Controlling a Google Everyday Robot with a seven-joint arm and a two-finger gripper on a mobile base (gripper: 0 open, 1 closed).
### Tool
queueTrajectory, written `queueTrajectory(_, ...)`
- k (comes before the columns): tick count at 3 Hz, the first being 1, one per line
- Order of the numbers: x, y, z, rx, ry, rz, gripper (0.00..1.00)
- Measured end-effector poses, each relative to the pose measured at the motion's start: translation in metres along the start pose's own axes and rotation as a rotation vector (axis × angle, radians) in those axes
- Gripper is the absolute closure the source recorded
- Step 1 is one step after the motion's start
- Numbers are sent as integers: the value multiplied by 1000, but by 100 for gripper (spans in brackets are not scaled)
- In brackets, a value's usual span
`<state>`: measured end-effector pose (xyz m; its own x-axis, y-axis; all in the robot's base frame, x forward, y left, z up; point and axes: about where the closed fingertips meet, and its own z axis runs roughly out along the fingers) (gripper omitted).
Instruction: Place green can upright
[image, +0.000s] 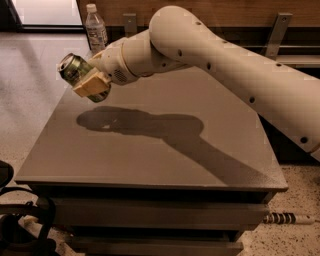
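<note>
- Lower left corner: black cables (22, 220) lay looped on the speckled floor beside the table base.
- Lower right, on the floor: a short striped object (285, 218); could not tell what it was.
- Table (110, 160): flat grey top filling the middle of the frame, with dark shelves under the front edge.
- Shadow (150, 125) of the arm lay across the top, running from left of centre down toward the right front.
- Gripper (85, 79): upper left of the frame, hanging above the left part of the table, clear of the surface. It was clamped on the can, with one tan pad (93, 83) pressed across the can's side.
- Can (71, 66): green body, shiny silver end. It was held in the air and tilted, with the silver end pointing to the upper left, and did not touch the table.
- Arm (230, 70): thick white links, coming in from the right edge, bending at top centre, then reaching left to the gripper.
- Bottle (96, 31): clear plastic, white cap, upright, at the top left behind the gripper. Its base was hidden.
- Back: wood wall with metal brackets (278, 27) along the top edge.
</note>
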<state>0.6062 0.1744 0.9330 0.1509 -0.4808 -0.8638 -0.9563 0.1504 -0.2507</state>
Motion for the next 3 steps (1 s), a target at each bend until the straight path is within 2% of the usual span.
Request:
queueTrajectory(1,-1,0,0,1,1,1,100)
queueTrajectory(2,4,0,7,22,-59,16,100)
queueTrajectory(3,11,3,21,75,-197,51,100)
